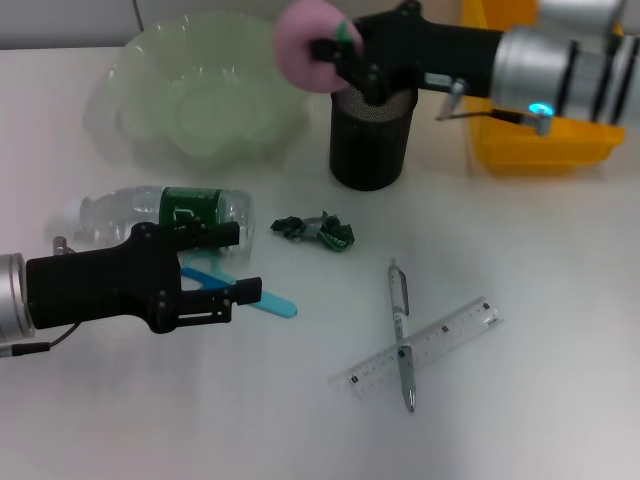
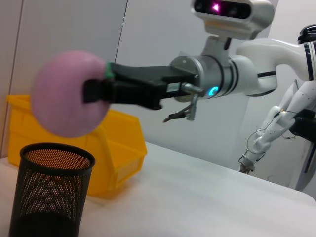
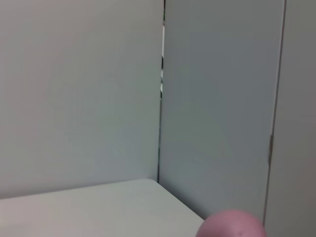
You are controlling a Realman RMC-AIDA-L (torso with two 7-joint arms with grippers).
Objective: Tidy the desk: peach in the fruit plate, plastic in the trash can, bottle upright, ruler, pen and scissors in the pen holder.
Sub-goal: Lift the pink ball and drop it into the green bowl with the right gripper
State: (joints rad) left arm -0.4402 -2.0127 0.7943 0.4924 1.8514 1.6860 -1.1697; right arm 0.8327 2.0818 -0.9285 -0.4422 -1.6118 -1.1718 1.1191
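Observation:
My right gripper is shut on the pink peach and holds it in the air between the pale green fruit plate and the black mesh pen holder. From the left wrist view, the peach hangs above the pen holder. My left gripper is open, low over the blue-handled scissors, beside the lying bottle. Crumpled green plastic lies mid-table. The pen lies across the clear ruler. The yellow trash can sits at the back right.
In the right wrist view only a wall, a table corner and the top of the peach show. The fruit plate holds nothing.

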